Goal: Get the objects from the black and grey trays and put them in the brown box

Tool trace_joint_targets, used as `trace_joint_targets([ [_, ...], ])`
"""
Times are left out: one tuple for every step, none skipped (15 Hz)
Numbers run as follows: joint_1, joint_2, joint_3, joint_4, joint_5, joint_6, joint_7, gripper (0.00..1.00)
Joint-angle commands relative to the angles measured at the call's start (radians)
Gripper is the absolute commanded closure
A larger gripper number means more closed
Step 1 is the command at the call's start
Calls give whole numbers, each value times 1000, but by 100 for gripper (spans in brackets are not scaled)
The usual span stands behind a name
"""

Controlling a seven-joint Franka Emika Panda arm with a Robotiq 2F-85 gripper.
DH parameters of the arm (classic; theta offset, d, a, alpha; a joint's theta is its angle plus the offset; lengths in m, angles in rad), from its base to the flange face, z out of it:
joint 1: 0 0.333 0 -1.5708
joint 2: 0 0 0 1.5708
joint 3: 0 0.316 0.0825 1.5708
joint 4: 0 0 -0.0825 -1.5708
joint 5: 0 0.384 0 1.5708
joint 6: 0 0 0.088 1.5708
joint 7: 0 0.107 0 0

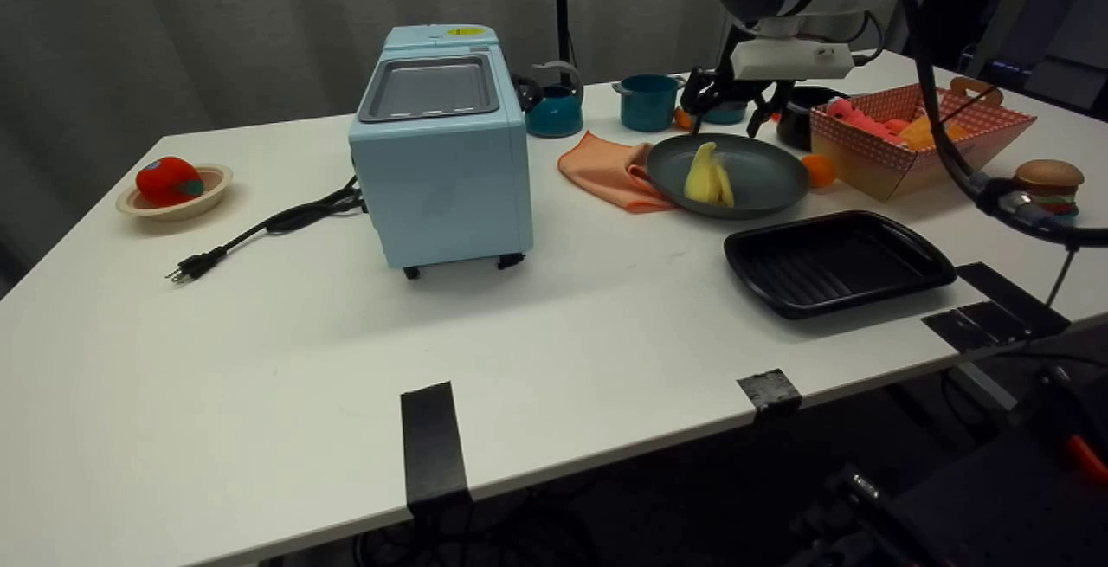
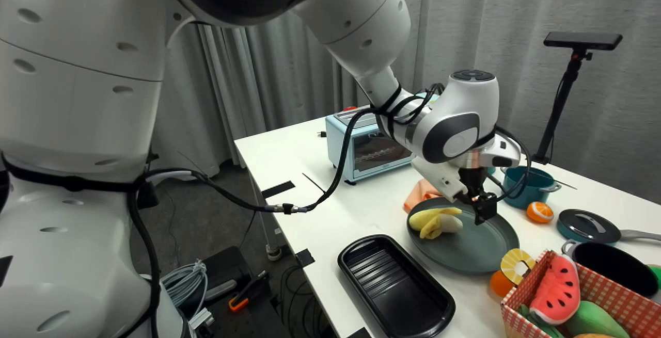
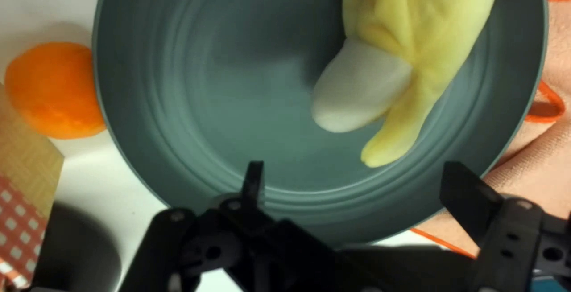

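Note:
A toy banana, half peeled with a white end, lies in the round grey tray. The banana shows in both exterior views (image 1: pixel 710 179) (image 2: pixel 434 222) and the wrist view (image 3: pixel 428 38); so does the grey tray (image 1: pixel 770 173) (image 2: pixel 475 253) (image 3: pixel 250 118). The black tray (image 1: pixel 844 260) (image 2: pixel 397 289) stands beside it, with nothing visible in it. The brown box (image 1: pixel 939 173) has red checked sides and holds several soft toys, among them a watermelon slice (image 2: pixel 557 289). My gripper (image 1: pixel 724 127) (image 2: pixel 477 211) (image 3: pixel 354 169) is open and empty above the grey tray, beside the banana.
An orange (image 1: pixel 819 170) (image 3: pixel 53 89) sits between grey tray and box. A peach cloth (image 1: pixel 610 173) lies partly under the grey tray. A light blue oven (image 1: pixel 446 186), a teal pot (image 1: pixel 649 104), a black pot (image 2: pixel 614 271) and a toy burger (image 1: pixel 1047 186) stand around.

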Motion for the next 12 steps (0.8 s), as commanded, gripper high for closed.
trace_joint_targets([
  [-16,54,21,69,54,-62,-50,0],
  [-20,59,26,72,64,-76,-54,0],
  [-19,65,27,79,70,-90,-53,0],
  [-22,71,30,94,78,-113,-54,0],
  [-23,78,32,106,86,-133,-53,0],
  [-22,82,31,117,92,-152,-52,0],
  [-21,84,31,125,96,-171,-52,0],
  [-22,85,31,133,102,-188,-54,0],
  [-21,88,31,141,106,-201,-55,0],
  [-22,90,31,147,110,-212,-58,0],
  [-23,92,32,151,115,-217,-60,0],
  [-24,91,35,153,124,-226,-60,24],
])
